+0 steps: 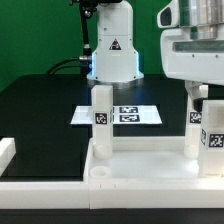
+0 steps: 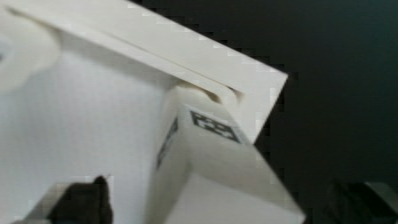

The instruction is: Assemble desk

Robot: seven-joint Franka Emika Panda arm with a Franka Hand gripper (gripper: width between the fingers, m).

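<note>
The white desk tabletop [image 1: 145, 162] lies flat at the front of the exterior view. Three white legs stand upright on it. One leg [image 1: 102, 120] is at its left corner. The other two legs stand at the right, one under my gripper [image 1: 205, 100]. In the wrist view that tagged leg [image 2: 217, 150] rises from a corner of the tabletop [image 2: 89, 110] and passes between my dark fingers [image 2: 80, 200]. A gap shows on each side of it, so my gripper [image 2: 222, 203] is open around the leg and touches nothing.
The marker board [image 1: 120, 115] lies flat on the black table behind the tabletop. A low white border wall [image 1: 6, 152] runs along the exterior view's left and front. The arm's white base [image 1: 112, 55] stands at the back.
</note>
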